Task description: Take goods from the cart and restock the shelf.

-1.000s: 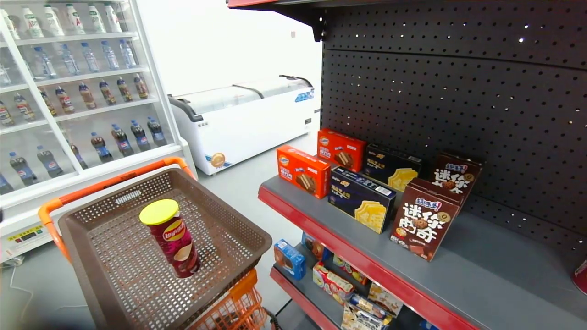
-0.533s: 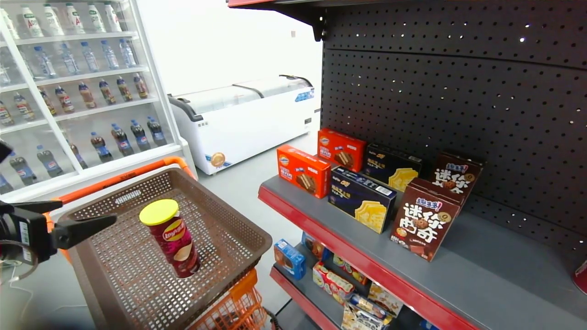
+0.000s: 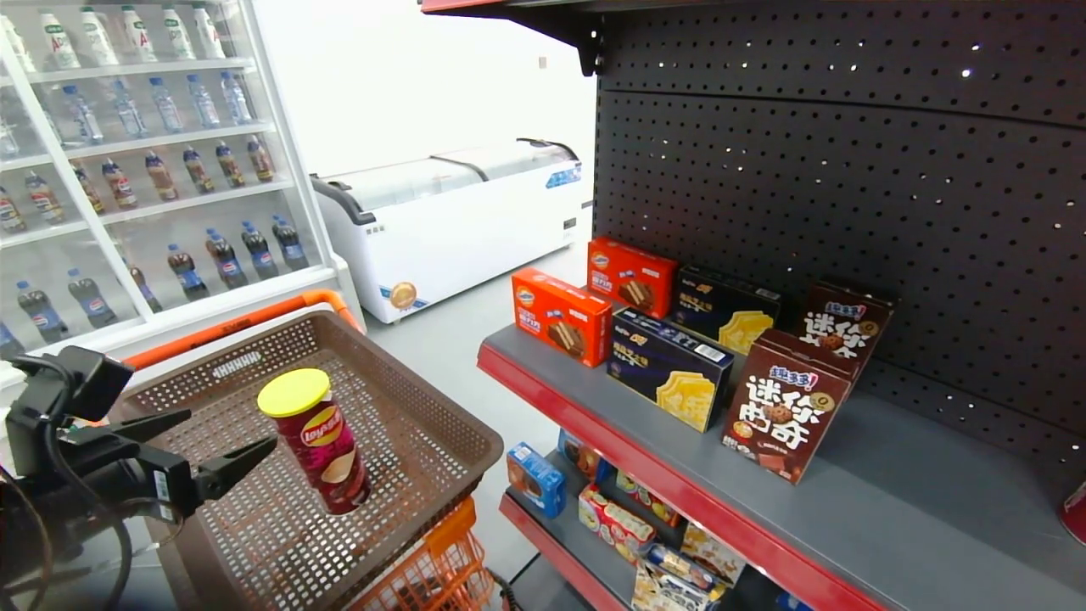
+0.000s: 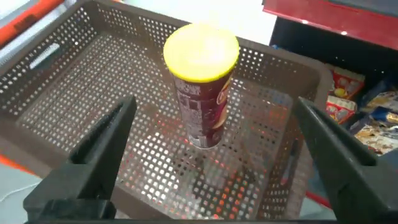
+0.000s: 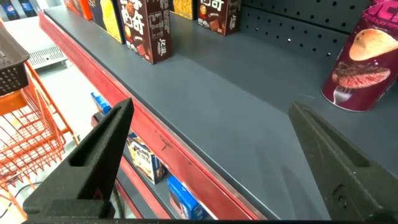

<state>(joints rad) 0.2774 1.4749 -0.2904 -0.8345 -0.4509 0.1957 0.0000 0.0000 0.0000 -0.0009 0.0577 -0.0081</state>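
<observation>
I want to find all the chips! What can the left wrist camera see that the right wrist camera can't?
The left wrist camera gives you the yellow-lidded chip can standing upright in the brown basket, with the open left gripper either side of it, not touching. The right wrist camera gives you instead the grey shelf top, brown boxes and a pink can standing on it, and the open right gripper. Both catch the shelf's red edge and snack packs on the shelf below.

Yellow-lidded can [image 4: 202, 93] upright in brown basket [image 4: 74, 81], left hand [image 4: 213, 109] spread wide
</observation>
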